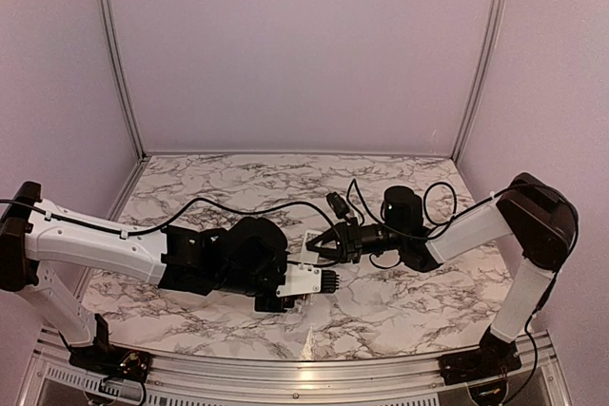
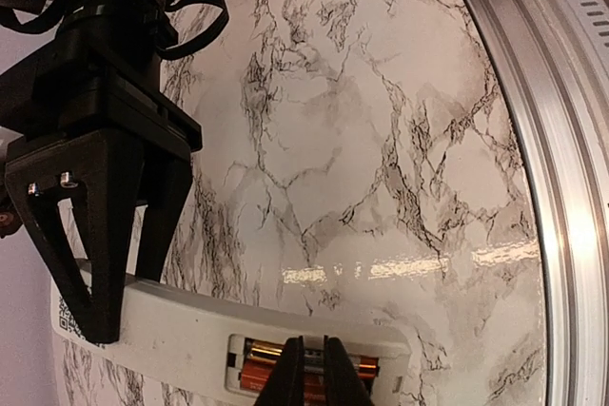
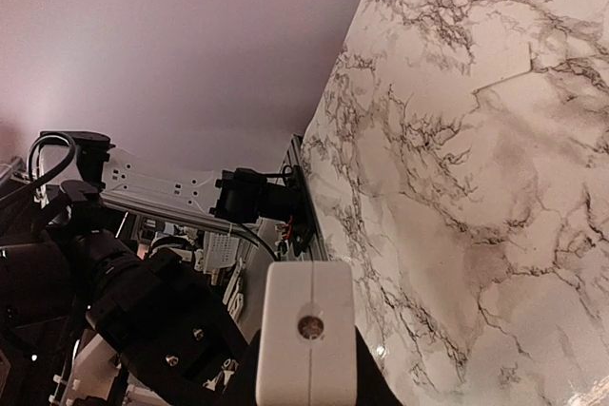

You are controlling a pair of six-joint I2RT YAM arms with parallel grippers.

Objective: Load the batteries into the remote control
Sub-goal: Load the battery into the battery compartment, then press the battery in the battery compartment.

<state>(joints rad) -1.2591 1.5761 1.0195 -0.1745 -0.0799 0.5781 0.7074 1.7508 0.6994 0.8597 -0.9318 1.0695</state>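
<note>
The white remote control point(image 2: 162, 325) is held above the marble table with its back facing my left wrist camera. Orange-copper batteries point(image 2: 255, 369) lie in its recessed slot. My left gripper point(image 2: 313, 344) is shut, its two black tips close together and resting on the batteries in the middle of the slot. My right gripper point(image 2: 126, 309) is shut on the remote's other end. In the right wrist view the remote point(image 3: 306, 325) shows end-on between the right gripper's point(image 3: 306, 373) fingers. From above, both grippers meet mid-table, and the left wrist hides most of the remote point(image 1: 310, 241).
The marble table point(image 1: 400, 301) stretches all round the two grippers. An aluminium rail point(image 2: 561, 187) runs along the near edge. Pale walls close the back and sides. Black cables point(image 1: 366, 197) loop over the right forearm.
</note>
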